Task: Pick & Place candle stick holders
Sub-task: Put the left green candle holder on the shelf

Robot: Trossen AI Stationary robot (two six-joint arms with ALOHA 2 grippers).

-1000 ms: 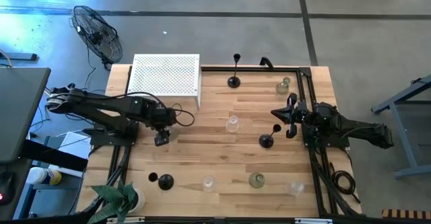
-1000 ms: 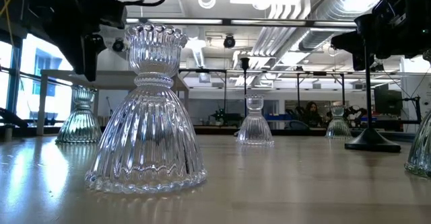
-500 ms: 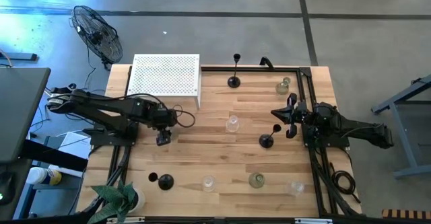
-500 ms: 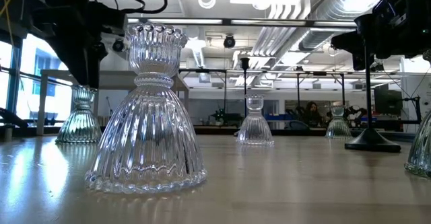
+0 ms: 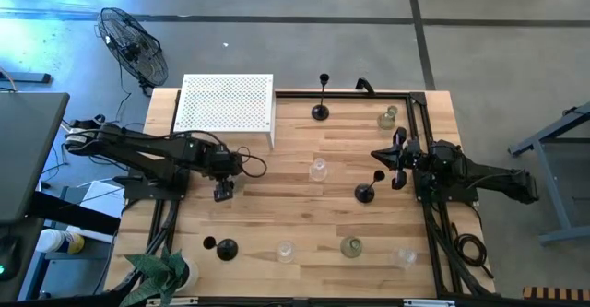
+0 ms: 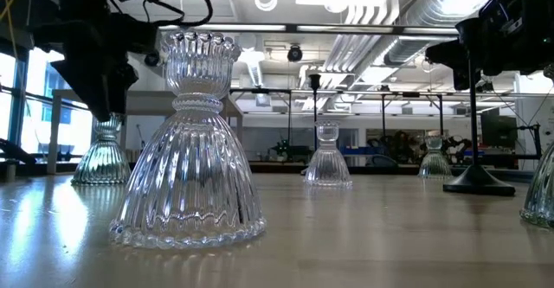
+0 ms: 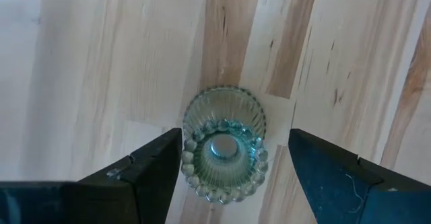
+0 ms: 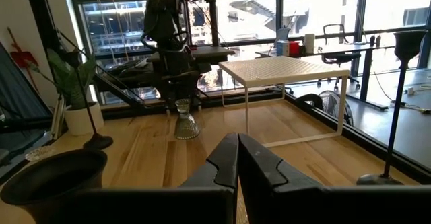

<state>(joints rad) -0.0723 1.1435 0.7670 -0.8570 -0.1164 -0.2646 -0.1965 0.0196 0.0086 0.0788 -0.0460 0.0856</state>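
Observation:
My left gripper [image 5: 221, 192] points steeply down, open, over a small clear-glass candle stick holder [image 7: 223, 146] that stands upright on its base on the table. Its two fingers stand on either side of the holder's beaded rim; I see no touch. The low view shows this gripper [image 6: 97, 80] just above that holder [image 6: 102, 150]. My right gripper [image 5: 398, 156] waits level and shut at the right, beside a black holder [image 5: 366, 192]. Other black holders stand at the far edge [image 5: 320, 111] and near left [image 5: 226, 248].
More glass holders stand at the middle [image 5: 318, 170], the far right [image 5: 387, 118] and along the near edge [image 5: 284, 251] [image 5: 350, 246]. A white perforated stand [image 5: 226, 104] sits at the far left. A potted plant [image 5: 161, 272] is at the near left corner.
My left gripper has come down toward the glass holder beneath it, staying open. The holder has not moved.

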